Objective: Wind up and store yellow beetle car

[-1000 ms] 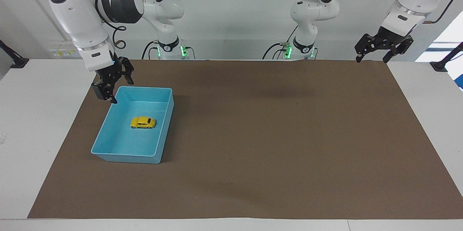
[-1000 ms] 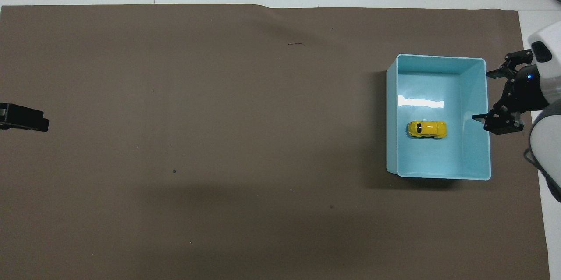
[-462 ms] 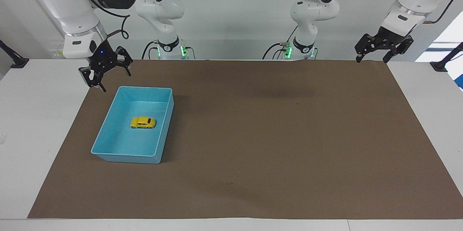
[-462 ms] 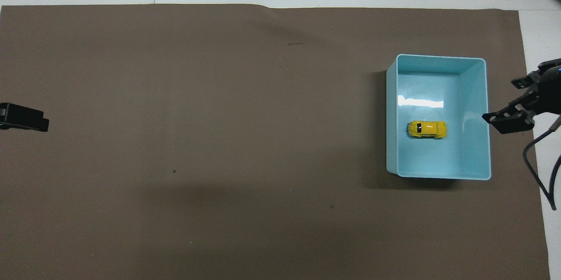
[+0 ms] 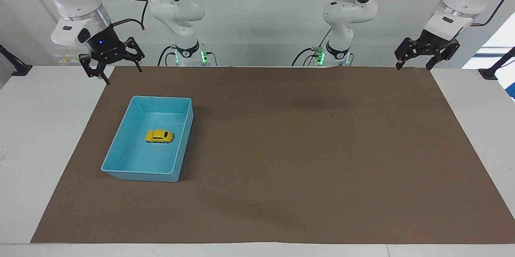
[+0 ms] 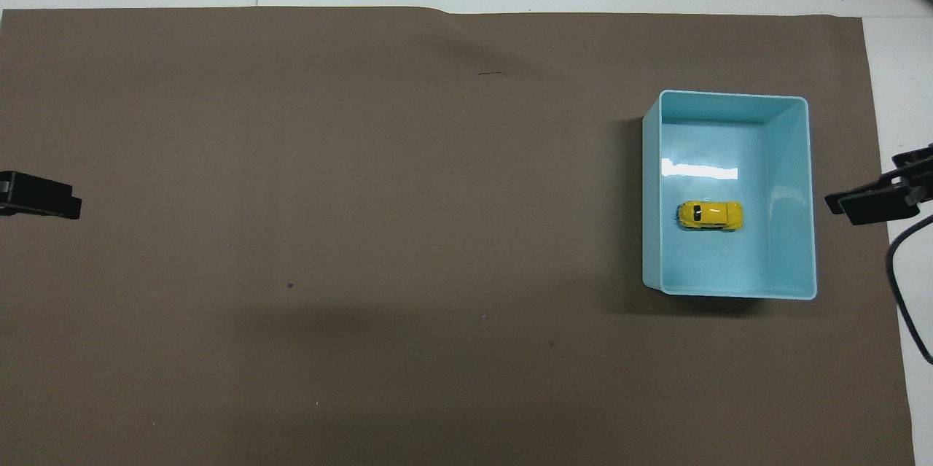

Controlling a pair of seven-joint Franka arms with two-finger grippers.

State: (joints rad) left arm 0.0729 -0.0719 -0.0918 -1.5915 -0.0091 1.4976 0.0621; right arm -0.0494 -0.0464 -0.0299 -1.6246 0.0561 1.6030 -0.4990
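The yellow beetle car (image 5: 159, 136) (image 6: 709, 216) sits on its wheels on the floor of the light-blue bin (image 5: 120, 144) (image 6: 793, 181), which rests on the brown mat (image 5: 305, 152) (image 6: 364, 233) toward the right arm's end of the surface (image 5: 36, 128). The right gripper (image 5: 112, 65) (image 6: 871, 201) hangs empty with fingers spread wide over the middle of the mat's right edge, clear of the bin. The left gripper (image 5: 418, 59) (image 6: 40, 195) waits, fingers wide and empty, over the middle of the mat's edge at the left arm's end.

Light: bright, even | Glare: white streak on bin floor (image 6: 700, 170) | Shadows: soft, broad patches on brown mat (image 5: 305, 104); dark edge beside bin | Focus: sharp throughout
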